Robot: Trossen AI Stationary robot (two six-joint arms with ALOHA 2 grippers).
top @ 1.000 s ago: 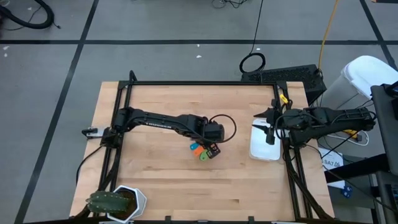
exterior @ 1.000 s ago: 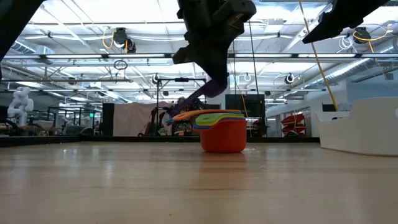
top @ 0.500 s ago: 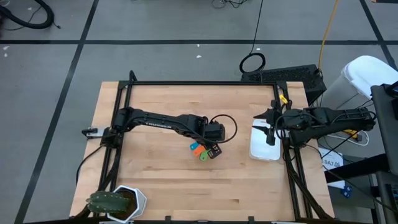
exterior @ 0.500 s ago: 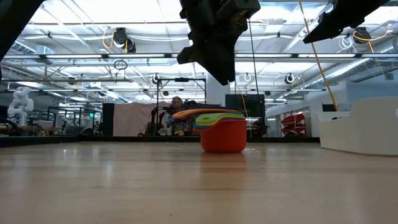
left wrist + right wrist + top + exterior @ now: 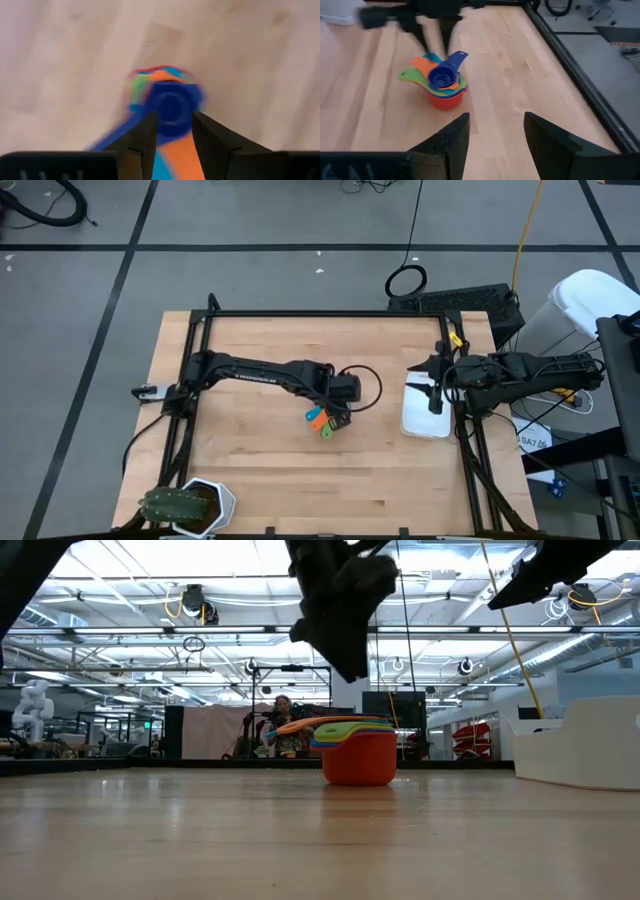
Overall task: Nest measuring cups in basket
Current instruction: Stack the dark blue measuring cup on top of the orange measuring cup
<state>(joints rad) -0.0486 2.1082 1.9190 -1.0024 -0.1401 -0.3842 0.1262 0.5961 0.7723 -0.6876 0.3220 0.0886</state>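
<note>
The left gripper (image 5: 340, 418), fingers parted and holding nothing, is poised directly above the nested measuring cups (image 5: 322, 421), which are stacked mid-table, well apart from the basket (image 5: 424, 414) under the open right gripper (image 5: 434, 389).

1 nested stack of measuring cups (image 5: 442, 85) stands on the wooden table (image 5: 260, 470) left of the basket: 1 red cup (image 5: 445, 101) at the bottom and 1 dark blue cup (image 5: 443, 76) on top, with yellow, green, orange and lighter blue rims between; the full cup count cannot be told. 1 white basket (image 5: 425, 420). 1 white hexagonal plant pot (image 5: 205, 502), far left of the basket. 2 robot arms.
</note>
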